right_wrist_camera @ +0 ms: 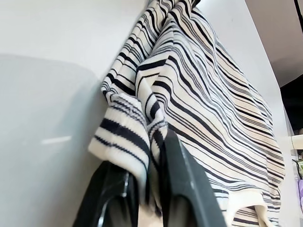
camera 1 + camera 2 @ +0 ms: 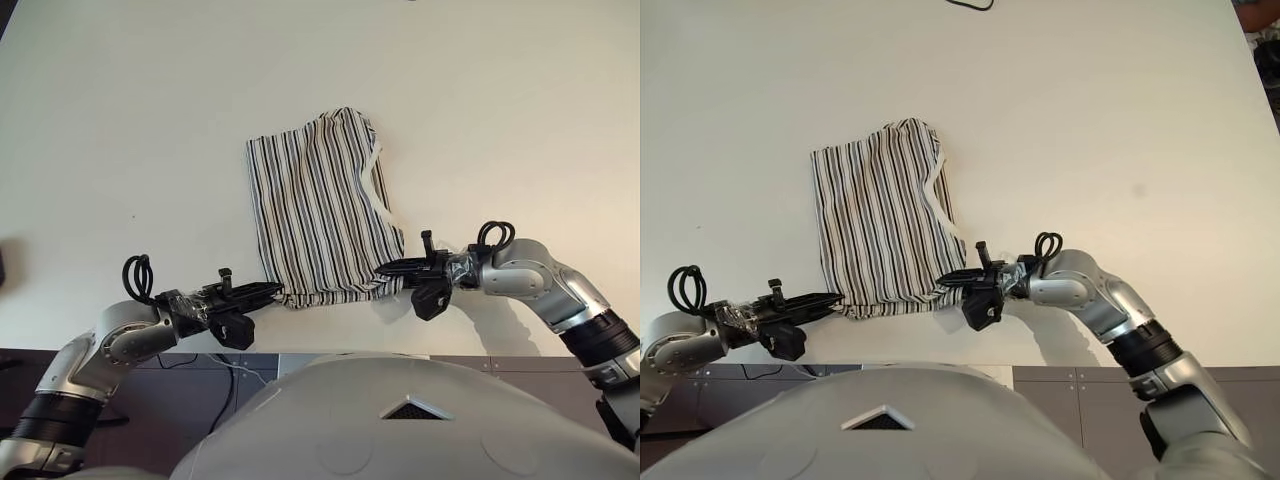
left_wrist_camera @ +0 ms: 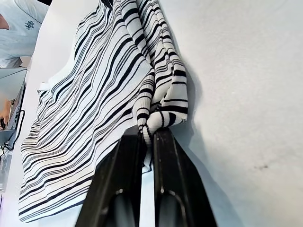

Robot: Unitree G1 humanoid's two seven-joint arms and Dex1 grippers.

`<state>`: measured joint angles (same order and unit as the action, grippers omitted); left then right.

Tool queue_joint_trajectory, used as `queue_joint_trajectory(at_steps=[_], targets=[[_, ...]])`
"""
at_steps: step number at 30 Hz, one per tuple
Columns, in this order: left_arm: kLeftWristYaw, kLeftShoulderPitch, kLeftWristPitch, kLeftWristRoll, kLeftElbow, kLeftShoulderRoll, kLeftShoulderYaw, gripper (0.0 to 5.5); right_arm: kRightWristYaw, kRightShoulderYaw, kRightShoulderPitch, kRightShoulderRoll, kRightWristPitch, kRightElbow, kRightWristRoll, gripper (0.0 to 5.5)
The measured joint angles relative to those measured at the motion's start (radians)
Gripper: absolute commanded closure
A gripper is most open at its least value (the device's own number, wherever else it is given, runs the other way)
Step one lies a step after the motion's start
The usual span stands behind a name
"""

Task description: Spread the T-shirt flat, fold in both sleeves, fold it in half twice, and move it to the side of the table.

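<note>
The black-and-white striped T-shirt (image 2: 315, 210) lies folded into a narrow oblong in the middle of the white table (image 2: 120, 120). At its near left corner my left gripper (image 2: 277, 291) is shut on the hem; the left wrist view has the bunched fabric (image 3: 163, 111) pinched between the black fingers (image 3: 127, 161). My right gripper (image 2: 385, 268) is shut on the near right corner, where the striped cloth (image 1: 132, 127) is wedged between its fingers (image 1: 175, 165). Both grippers sit low at the table's near edge, pointing inward toward each other.
The white table stretches wide on both sides and behind the shirt. Its near edge (image 2: 300, 352) runs just below the grippers. A dark cable (image 2: 970, 5) lies at the far edge.
</note>
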<state>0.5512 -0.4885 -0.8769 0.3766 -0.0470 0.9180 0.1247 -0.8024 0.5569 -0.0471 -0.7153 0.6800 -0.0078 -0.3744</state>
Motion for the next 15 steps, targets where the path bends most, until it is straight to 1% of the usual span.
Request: queue_joint_trajectory(at_steps=[2, 8, 11, 15], targets=[[-0.012, 0.021, 0.0, 0.005, 0.007, -0.011, 0.007, 5.38, -0.015, 0.0, -0.018, 0.0, 0.0, 0.021, 0.022, 5.4], [-0.032, 0.039, 0.004, 0.019, -0.004, -0.046, 0.022, 5.38, -0.081, -0.002, -0.073, -0.007, -0.002, 0.086, 0.103, 5.4], [-0.024, 0.053, 0.034, -0.01, -0.027, -0.049, 0.03, 5.38, -0.122, -0.013, -0.081, -0.011, -0.044, 0.085, 0.162, 5.4], [0.012, 0.051, 0.1, -0.123, -0.131, -0.046, 0.03, 5.38, -0.201, -0.078, -0.034, -0.098, -0.167, -0.046, 0.321, 5.4]])
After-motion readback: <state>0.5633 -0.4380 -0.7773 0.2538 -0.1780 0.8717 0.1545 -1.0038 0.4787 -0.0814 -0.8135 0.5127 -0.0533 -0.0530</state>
